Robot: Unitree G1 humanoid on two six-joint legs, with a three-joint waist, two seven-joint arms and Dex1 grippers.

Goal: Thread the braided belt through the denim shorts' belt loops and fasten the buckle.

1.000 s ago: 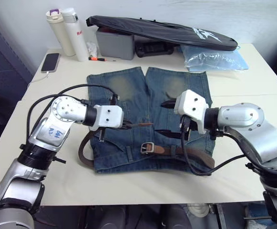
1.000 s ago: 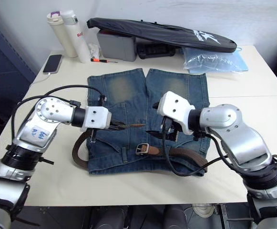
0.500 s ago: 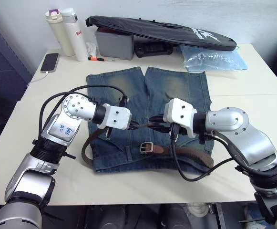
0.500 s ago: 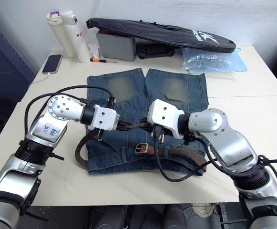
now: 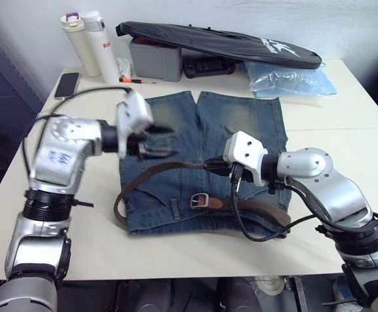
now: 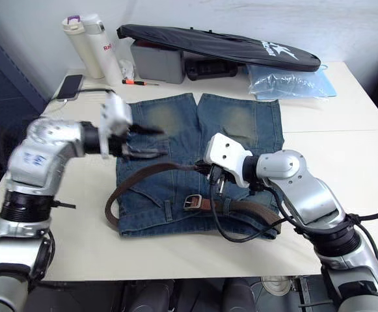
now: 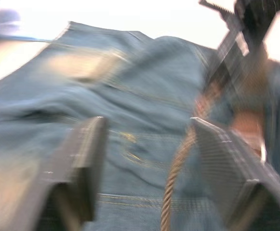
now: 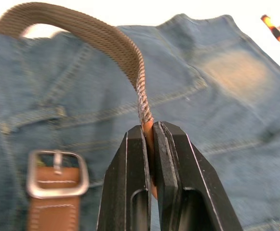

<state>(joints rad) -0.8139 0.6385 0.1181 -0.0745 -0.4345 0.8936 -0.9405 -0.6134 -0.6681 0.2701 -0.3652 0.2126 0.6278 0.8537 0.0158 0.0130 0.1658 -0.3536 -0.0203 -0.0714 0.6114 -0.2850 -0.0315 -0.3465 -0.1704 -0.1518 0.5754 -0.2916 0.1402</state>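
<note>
The denim shorts [image 5: 241, 123] lie flat on the table, waistband toward me. The braided belt [image 5: 156, 170] curves from the shorts' left edge up over the left leg, and its other part lies along the waistband, with the silver buckle [image 5: 200, 200] at mid-waist beside a belt loop [image 5: 176, 208]. My right gripper [image 5: 209, 166] is shut on the belt's leather tip above the shorts' middle; in the right wrist view the belt [image 8: 130, 57] rises from the shut fingers [image 8: 135, 159] and the buckle [image 8: 57, 174] lies below. My left gripper [image 5: 166, 141] is open, raised over the left leg, holding nothing.
Two bottles [image 5: 94, 45], a phone [image 5: 67, 83] and an orange pen [image 5: 136, 80] sit at the back left. A black bag [image 5: 221, 42] lies over a grey box [image 5: 155, 60], with a clear blue plastic bag [image 5: 293, 81] at the back right. My right arm's black cable [image 5: 260, 234] droops over the waistband.
The belt tip passed from my left gripper to my right. My right gripper shut on it; my left gripper opened and drew back up and to the left.
</note>
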